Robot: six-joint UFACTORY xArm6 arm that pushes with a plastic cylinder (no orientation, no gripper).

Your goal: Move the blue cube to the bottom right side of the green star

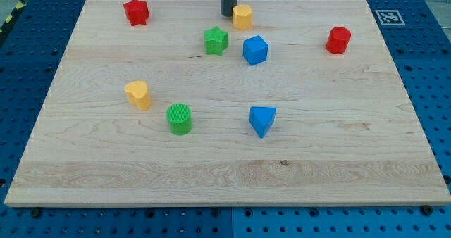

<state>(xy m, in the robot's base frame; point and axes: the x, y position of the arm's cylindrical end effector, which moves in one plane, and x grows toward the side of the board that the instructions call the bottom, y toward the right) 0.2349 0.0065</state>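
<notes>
wooden board (225, 160) on blue pegboard (437, 90) — my tip (228, 14) beside yellow block (242, 16), no gripper; blue cube (255, 50) right of green star (215, 40).

Spotting my tip (227, 14) just left of the yellow block (242, 17), near the surface's (352, 160) top edge. Finding the blue cube (255, 50) just right of the green star (215, 40), slightly lower, below that yellow block. Placing the red cylinder (338, 39) well right, the blue triangle (262, 120) well below the cube.

We see a bright, evenly lit, sharp picture; the pale counter (338, 146) shows soft glare, and blocks cast only faint, short shadows beneath them.
</notes>
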